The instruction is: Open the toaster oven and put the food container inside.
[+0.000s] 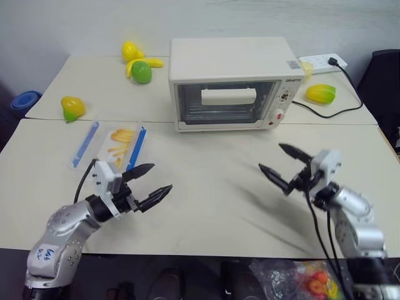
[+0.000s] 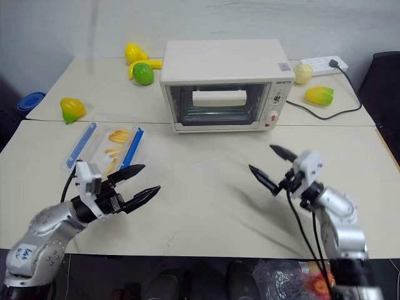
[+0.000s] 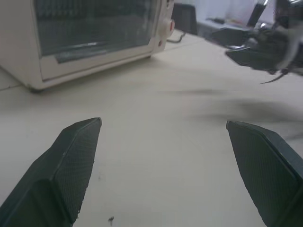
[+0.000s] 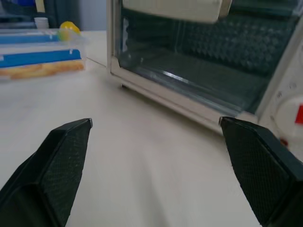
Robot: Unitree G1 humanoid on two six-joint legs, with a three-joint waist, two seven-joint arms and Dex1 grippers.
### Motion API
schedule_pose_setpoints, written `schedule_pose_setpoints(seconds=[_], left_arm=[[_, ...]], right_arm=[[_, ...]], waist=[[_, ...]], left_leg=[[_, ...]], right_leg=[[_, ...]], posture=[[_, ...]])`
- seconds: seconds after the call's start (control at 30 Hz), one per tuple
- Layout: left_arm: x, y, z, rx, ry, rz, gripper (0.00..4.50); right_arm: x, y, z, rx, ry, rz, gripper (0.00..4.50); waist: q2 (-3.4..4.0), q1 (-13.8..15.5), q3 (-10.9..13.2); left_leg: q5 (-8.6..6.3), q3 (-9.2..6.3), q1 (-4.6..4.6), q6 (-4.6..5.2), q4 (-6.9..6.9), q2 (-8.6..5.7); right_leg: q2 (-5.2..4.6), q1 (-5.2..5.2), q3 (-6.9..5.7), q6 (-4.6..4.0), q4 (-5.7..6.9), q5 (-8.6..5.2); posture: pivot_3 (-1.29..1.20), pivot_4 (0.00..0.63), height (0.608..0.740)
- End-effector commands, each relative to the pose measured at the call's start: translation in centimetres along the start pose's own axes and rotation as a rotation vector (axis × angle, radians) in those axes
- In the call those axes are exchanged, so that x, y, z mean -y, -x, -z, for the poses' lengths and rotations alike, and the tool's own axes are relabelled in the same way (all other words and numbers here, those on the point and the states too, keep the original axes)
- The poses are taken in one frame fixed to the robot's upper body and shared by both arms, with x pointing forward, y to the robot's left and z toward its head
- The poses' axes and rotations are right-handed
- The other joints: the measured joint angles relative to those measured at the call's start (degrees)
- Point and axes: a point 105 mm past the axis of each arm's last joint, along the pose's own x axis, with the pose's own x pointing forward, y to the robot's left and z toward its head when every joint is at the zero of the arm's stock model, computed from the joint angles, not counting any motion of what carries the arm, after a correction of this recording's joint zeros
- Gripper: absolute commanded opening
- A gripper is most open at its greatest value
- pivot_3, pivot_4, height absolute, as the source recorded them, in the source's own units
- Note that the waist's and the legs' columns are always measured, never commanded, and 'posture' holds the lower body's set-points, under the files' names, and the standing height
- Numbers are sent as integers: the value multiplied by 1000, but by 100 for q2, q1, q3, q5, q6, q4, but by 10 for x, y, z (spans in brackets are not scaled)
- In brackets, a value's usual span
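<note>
The cream-white toaster oven point(image 1: 232, 81) stands at the back middle of the table, its glass door shut and its white bar handle point(image 1: 229, 96) across the door. Left of it lies the clear food container point(image 1: 115, 145) with blue side clips and yellow fry pieces inside. My left gripper point(image 1: 152, 184) hovers open just in front of the container, nothing between its fingers. My right gripper point(image 1: 281, 162) hangs open over the table, in front of the oven's right end. The right wrist view looks at the oven door point(image 4: 199, 56) and the container point(image 4: 40, 52).
Toy fruits lie about: a yellow-green one point(image 1: 72, 108) at the far left, a green and yellow cluster point(image 1: 139, 64) behind the container, another yellow one point(image 1: 320, 94) right of the oven. A power strip point(image 1: 323, 62) and black cable point(image 1: 331, 112) run at the back right.
</note>
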Motion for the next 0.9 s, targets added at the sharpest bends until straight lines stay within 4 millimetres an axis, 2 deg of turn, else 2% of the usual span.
schedule_pose_setpoints(seconds=[0.03,0.1,0.2,0.33,0.57,0.67,0.83,0.9], left_arm=[[-1,-5,-29,82,8,21,4500],[-5,-9,-44,130,9,17,4500],[-6,-12,-54,157,12,20,4500],[-4,-15,-53,150,13,20,4500],[-3,-21,-46,157,25,-11,4500],[-8,-19,-41,147,24,-39,4500],[-17,-18,-41,142,17,-68,4500],[-22,-20,-47,164,10,-65,4113]], right_arm=[[15,-18,-15,26,-61,-18,4482],[25,-35,-23,36,-71,-19,4482],[32,-50,-29,48,-88,-27,4482],[31,-70,-35,62,-89,-50,4482],[10,-93,-54,147,-73,-147,4482],[-3,-92,-56,139,-69,-215,4482],[-33,-72,-30,-18,-35,-352,4482],[-38,-64,-20,-62,-16,-364,4500]], waist=[[0,-1,0],[-1,-3,0],[0,-5,0],[-1,-10,0],[0,-25,0],[0,-48,1],[0,-136,1],[-1,-148,1]], left_leg=[[1,0,-3,-1,-1,-1],[1,0,-6,-2,0,-1],[3,1,-12,-3,2,-3],[3,2,-18,-4,-3,-3],[5,4,-18,-5,2,-4],[5,7,-19,-5,1,-4],[4,4,-21,-6,-12,-1],[4,9,-19,-6,-11,-2]], right_leg=[[0,-2,-2,0,-2,0],[1,-3,-2,0,-2,0],[2,-8,-4,1,1,1],[4,-9,-8,2,5,1],[4,-11,-21,4,5,2],[5,-15,-21,4,7,2],[7,-16,-20,4,4,2],[7,-16,-20,4,5,2]], posture=[[0,150,740],[0,150,740],[0,150,740],[0,150,740],[0,150,740],[0,150,740],[0,150,740],[0,150,740]])
